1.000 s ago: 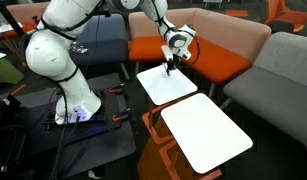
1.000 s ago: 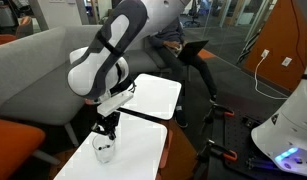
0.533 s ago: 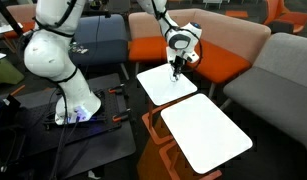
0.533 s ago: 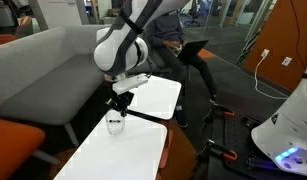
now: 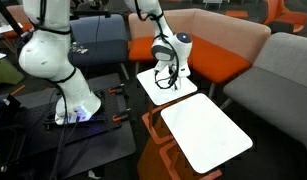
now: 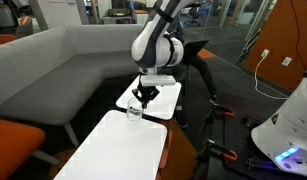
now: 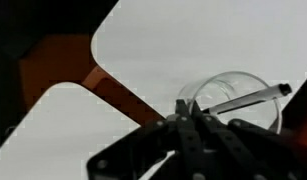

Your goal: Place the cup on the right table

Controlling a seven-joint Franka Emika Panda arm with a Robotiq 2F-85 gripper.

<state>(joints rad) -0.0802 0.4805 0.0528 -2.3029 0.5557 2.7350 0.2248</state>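
The gripper (image 6: 140, 99) is clamped on the rim of the cup (image 6: 135, 111), which looks like clear glass in the wrist view. The cup hangs just above the edge of the smaller white table (image 5: 151, 84), near the middle of the side facing the right table (image 5: 205, 133), just beside the narrow gap between the two tops. Its base is slightly raised.
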